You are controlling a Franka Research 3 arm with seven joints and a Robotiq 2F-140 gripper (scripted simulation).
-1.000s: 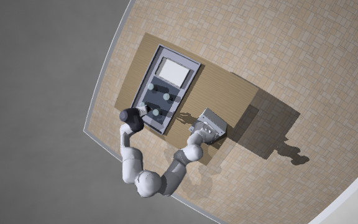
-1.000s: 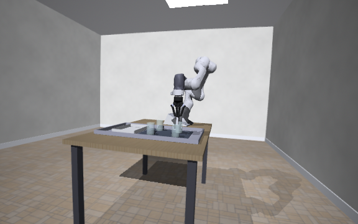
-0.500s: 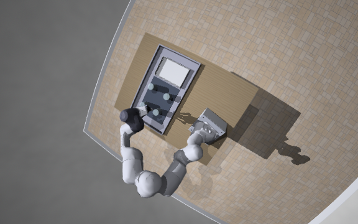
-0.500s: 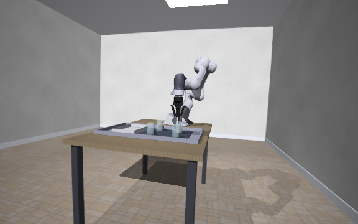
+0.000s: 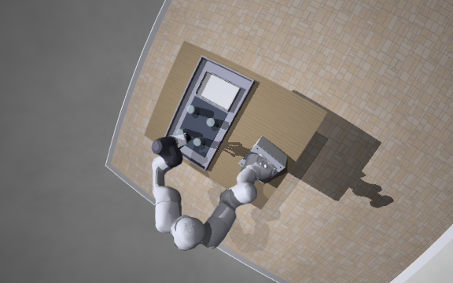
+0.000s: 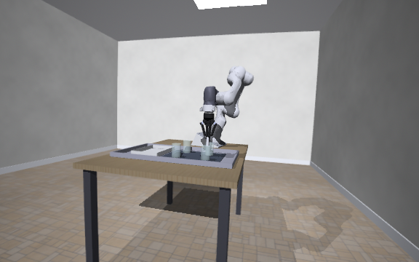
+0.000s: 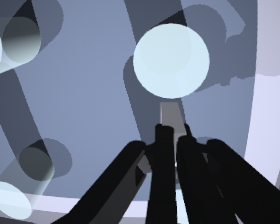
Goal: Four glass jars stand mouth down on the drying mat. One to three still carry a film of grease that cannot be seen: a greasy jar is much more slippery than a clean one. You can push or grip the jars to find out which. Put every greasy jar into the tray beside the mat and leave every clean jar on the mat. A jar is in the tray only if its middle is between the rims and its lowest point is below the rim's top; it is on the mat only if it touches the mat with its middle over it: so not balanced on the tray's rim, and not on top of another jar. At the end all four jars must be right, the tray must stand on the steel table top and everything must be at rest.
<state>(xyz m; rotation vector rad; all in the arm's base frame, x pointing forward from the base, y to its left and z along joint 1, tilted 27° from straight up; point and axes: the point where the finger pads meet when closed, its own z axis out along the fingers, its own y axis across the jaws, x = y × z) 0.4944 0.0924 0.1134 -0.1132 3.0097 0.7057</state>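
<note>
White arm (image 5: 195,232) folded at the elbow, wrist pointing straight down, jaws fully closed on nothing.

Four jars: two close to the gripper (image 5: 182,139), two farther off (image 5: 197,141) (image 5: 210,122) (image 5: 191,109). One mat (image 5: 199,130), one tray (image 5: 220,92), one surface (image 5: 274,114).

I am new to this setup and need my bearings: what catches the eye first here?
The white arm bends over the table's near corner, its shut pincer empty and low behind a pale jar. Four jars stand on the dark mat, and the white tray beside it holds none.
</note>
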